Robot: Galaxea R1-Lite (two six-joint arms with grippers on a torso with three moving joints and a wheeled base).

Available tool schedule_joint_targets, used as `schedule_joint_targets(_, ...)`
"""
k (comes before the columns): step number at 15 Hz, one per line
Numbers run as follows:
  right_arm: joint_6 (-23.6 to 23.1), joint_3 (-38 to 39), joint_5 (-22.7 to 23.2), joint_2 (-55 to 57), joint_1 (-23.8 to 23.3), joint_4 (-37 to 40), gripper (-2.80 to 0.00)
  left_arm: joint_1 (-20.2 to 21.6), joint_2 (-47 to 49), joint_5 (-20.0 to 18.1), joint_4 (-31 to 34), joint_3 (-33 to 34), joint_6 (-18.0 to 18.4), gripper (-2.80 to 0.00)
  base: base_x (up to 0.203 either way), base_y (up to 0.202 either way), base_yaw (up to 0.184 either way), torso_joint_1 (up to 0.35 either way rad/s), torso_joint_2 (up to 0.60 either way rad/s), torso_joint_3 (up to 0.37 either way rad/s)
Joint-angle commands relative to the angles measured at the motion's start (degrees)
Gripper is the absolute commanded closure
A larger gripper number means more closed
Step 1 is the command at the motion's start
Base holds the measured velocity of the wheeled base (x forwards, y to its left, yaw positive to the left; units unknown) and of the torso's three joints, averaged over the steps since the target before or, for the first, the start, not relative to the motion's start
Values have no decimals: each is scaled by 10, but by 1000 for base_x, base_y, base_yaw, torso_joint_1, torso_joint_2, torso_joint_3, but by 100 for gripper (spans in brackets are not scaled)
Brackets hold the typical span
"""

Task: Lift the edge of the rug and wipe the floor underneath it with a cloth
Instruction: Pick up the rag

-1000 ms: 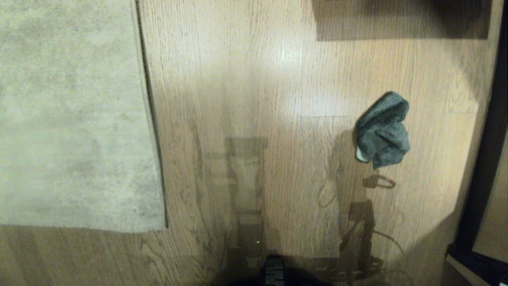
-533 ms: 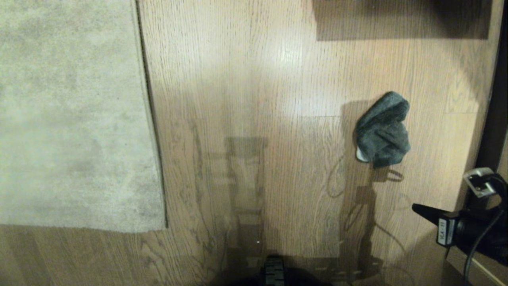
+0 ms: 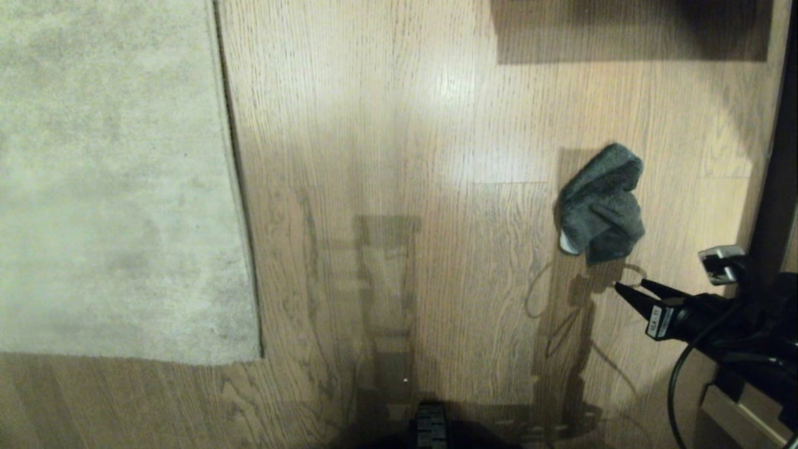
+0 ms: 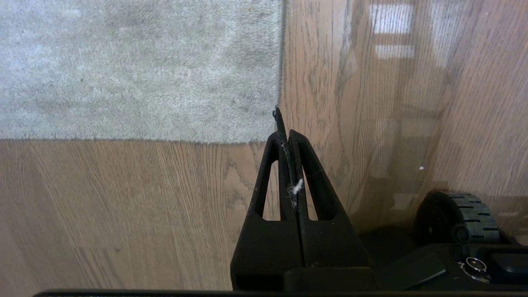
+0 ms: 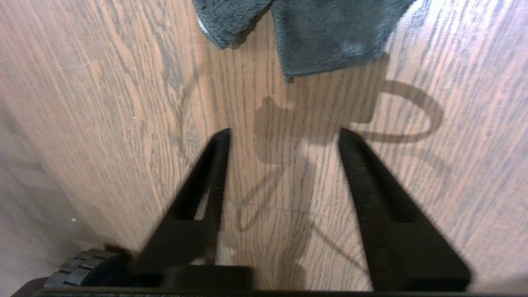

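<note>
Right now my right gripper (image 3: 628, 288) sits lower right of the head view w/ jaws spread, empty, just short of the cloth (image 3: 600, 202) at right-centre. Looks soft, light, floppy; I'd pinch its bunched top fold. Left gripper (image 4: 284, 123) clamped, idle.

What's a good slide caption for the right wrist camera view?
Right gripper, fingers open, poised above the floor just short of the crumpled dark grey cloth.

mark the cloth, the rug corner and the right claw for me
cloth (image 3: 601, 202), head view, middle of the crumpled grey fabric
rug corner (image 3: 246, 349), head view, pile just inside the near corner
right claw (image 5: 282, 136), right wrist view, gap midway between its open fingertips
</note>
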Motion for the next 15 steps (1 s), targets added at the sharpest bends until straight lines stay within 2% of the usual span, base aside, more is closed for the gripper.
schedule_joint_targets(1, 1, -4, 26, 10, 1, -8, -280, 0, 0, 0, 0, 0, 0, 0, 0, 0, 0, 0, 0, 0)
schedule_joint_targets(5, 7, -54, 68, 12, 4, -18, -280, 0, 0, 0, 0, 0, 0, 0, 0, 0, 0, 0, 0, 0)
schedule_joint_targets(15, 0, -81, 69, -10, 24, -23, -280, 0, 0, 0, 0, 0, 0, 0, 0, 0, 0, 0, 0, 0)
